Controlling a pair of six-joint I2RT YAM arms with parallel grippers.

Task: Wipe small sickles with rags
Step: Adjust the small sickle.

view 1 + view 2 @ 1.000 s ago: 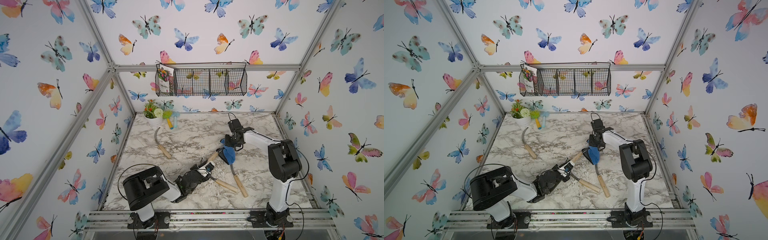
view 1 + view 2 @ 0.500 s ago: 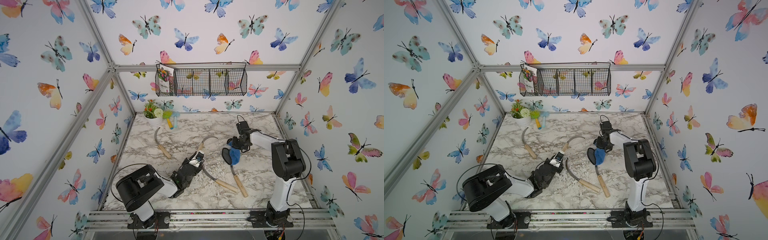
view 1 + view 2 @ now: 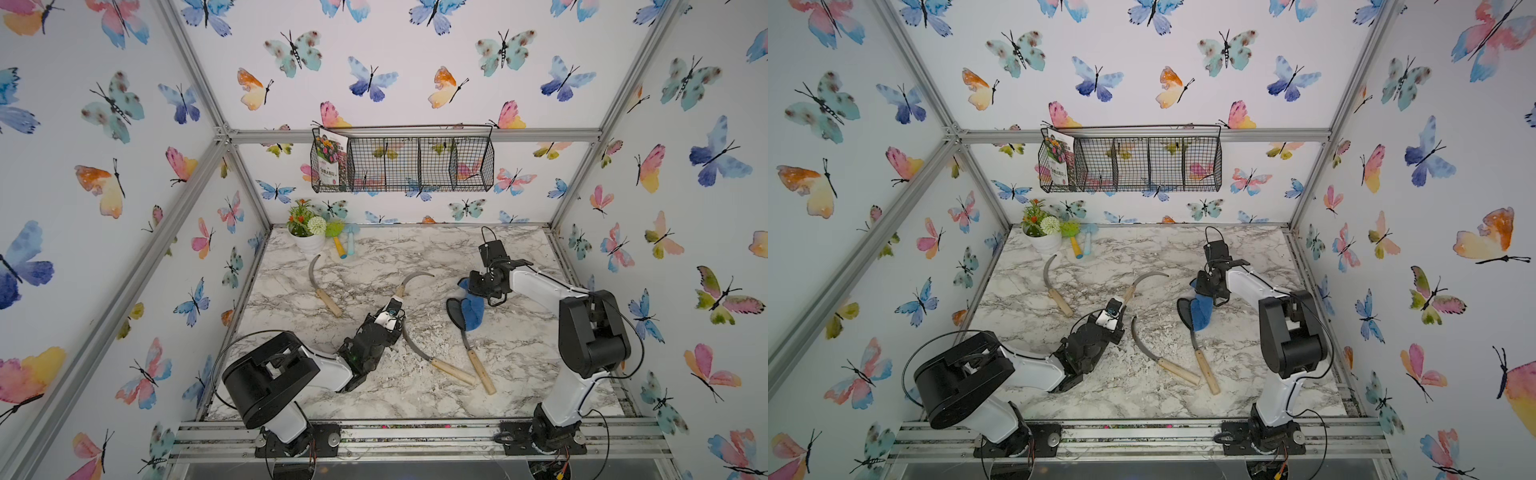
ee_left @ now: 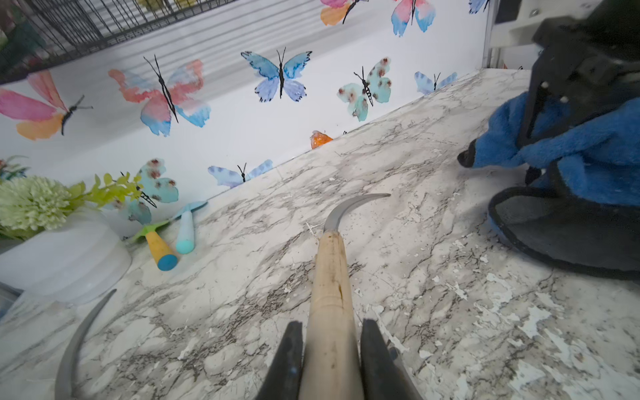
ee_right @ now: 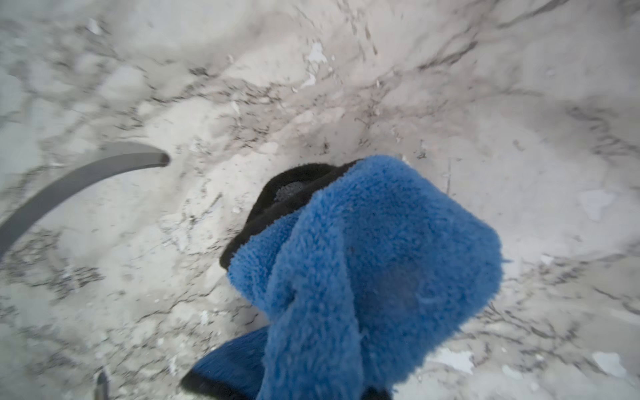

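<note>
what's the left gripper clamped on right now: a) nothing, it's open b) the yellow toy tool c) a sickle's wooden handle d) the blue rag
C: in the left wrist view the left gripper has its fingers closed on either side of the pale wooden handle of a sickle, whose blade curves away ahead. The blue rag hangs from the right gripper instead.

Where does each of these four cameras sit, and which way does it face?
Both top views: high up front, looking down on the marble table, both arms.
Left wrist: looks along the held sickle; its fingers show.
Right wrist: looks down onto the blue rag; fingers hidden.
Both wrist views share the rag.
</note>
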